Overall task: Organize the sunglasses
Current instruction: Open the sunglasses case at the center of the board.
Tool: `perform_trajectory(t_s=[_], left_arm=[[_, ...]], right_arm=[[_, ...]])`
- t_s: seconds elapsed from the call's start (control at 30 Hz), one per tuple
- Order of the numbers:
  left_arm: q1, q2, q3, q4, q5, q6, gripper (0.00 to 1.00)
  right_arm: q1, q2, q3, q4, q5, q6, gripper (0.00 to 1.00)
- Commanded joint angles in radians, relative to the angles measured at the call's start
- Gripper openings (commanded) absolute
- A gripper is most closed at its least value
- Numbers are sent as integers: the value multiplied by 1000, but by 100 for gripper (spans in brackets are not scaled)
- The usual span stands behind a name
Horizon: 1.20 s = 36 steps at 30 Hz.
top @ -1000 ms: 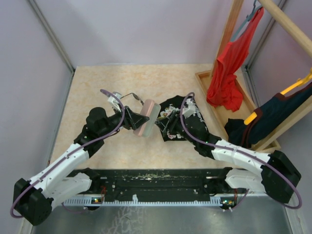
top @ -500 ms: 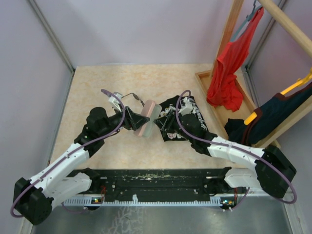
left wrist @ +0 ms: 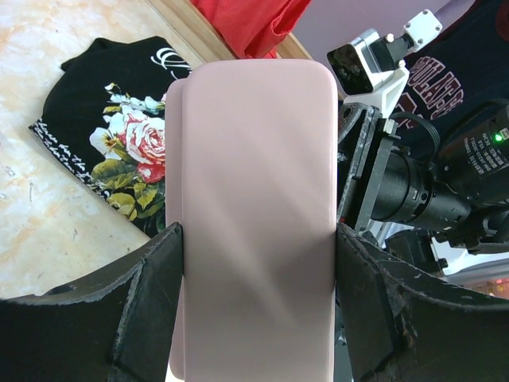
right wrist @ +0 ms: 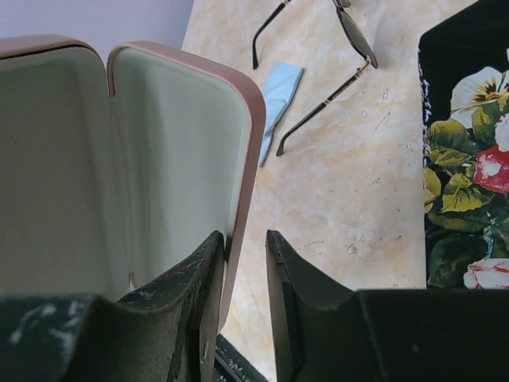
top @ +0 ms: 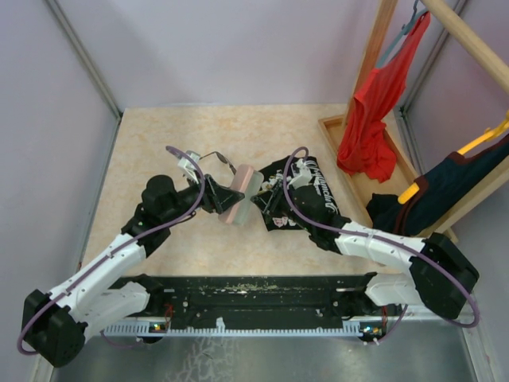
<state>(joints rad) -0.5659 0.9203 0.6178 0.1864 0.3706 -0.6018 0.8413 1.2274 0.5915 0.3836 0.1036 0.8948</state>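
Note:
The pink case [top: 241, 191] is held off the table, and my left gripper [top: 225, 199] is shut on it across its width. In the left wrist view the case [left wrist: 254, 199] fills the space between both fingers [left wrist: 151, 278]. The case [right wrist: 159, 159] stands open, showing a pale green lining. My right gripper [right wrist: 245, 235] straddles the edge of one half: the left finger touches the lining, and a narrow gap remains at the right finger. The sunglasses [right wrist: 350, 28] lie unfolded on the table beyond the case, also seen from above as the sunglasses [top: 213, 157].
A small light-blue cloth [right wrist: 278, 95] lies beside the sunglasses. A black flowered T-shirt [top: 306, 187] is spread under my right arm. At the right stands a wooden rack [top: 382, 48] with a red garment [top: 370, 119] and a dark garment [top: 445, 191].
My right gripper has moved left up to the case and its jaws have narrowed around the edge of the open half. The left gripper and the case have stayed still.

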Motion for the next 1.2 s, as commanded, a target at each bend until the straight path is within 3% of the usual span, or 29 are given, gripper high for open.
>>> perform_trajectory(t_s=[0.0,0.27,0.33,0.47,0.8,0.9,1.17], left_arm=[[-3,-1,-6,72,56,-5,0],[-3,2,-4,64,50,11,0],[-3,3,6,45,33,25,13],[-3,19,41,-17,29,78,50],[-3,61,143,-181,-57,195,96],[-3,57,157,-205,-88,207,100],[-3,32,189,-316,-203,230,99]], right_arm=[[-9,19,48,81,-7,5,26],[-9,1,42,57,12,-1,0],[-9,-14,43,25,32,-7,0],[-10,-46,53,-51,74,-29,0],[-9,-83,95,-244,155,-89,0],[-10,-80,105,-279,166,-98,0],[-9,-38,137,-352,165,-63,0]])
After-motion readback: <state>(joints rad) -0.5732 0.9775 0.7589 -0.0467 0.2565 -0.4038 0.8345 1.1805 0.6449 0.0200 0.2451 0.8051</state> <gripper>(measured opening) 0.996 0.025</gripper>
